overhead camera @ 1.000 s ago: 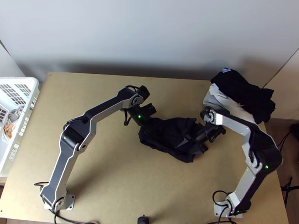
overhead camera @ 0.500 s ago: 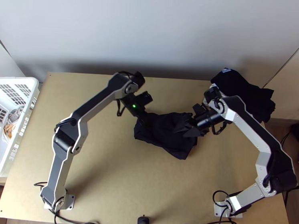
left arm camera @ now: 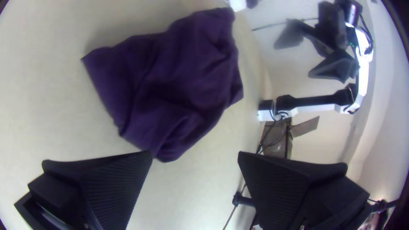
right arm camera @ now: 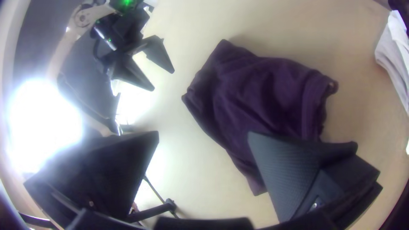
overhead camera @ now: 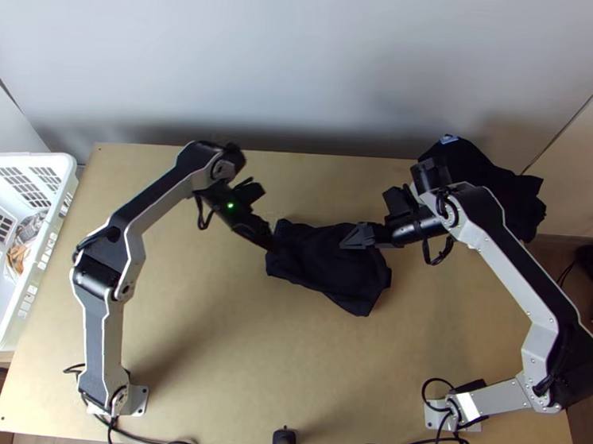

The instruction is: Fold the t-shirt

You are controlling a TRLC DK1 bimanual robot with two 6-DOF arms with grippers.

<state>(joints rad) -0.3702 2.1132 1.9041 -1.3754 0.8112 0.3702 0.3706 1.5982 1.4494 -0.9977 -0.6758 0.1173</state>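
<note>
Black shirt [overhead camera: 326, 263] lies rumpled, bare bench [overhead camera: 289, 365] along its near edge; left claw [overhead camera: 270, 241] and right claw [overhead camera: 350, 241] both have fingers apart.

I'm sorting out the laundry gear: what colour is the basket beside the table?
The basket is white, seen best in the top view.

Top view: L gripper [overhead camera: 270, 243] blurred, tips hard to tell from dark T-shirt [overhead camera: 325, 275]. R gripper [overhead camera: 345, 242] hides pt of T-shirt; folds there too dark to read, can't ID collar or sleeves. R arm [overhead camera: 525, 274] covers pt of black clothes pile [overhead camera: 497, 185]. Basket [overhead camera: 53, 233] cut off by L edge, cloth inside [overhead camera: 27, 236] too small to ID. Post [overhead camera: 283, 440] cut off at btm. R wrist view: finger [right arm camera: 285, 170] covers pt of T-shirt; pale cloth [right arm camera: 394, 55] cut off at edge; glare [right arm camera: 44, 123] hides bkgd.
</note>
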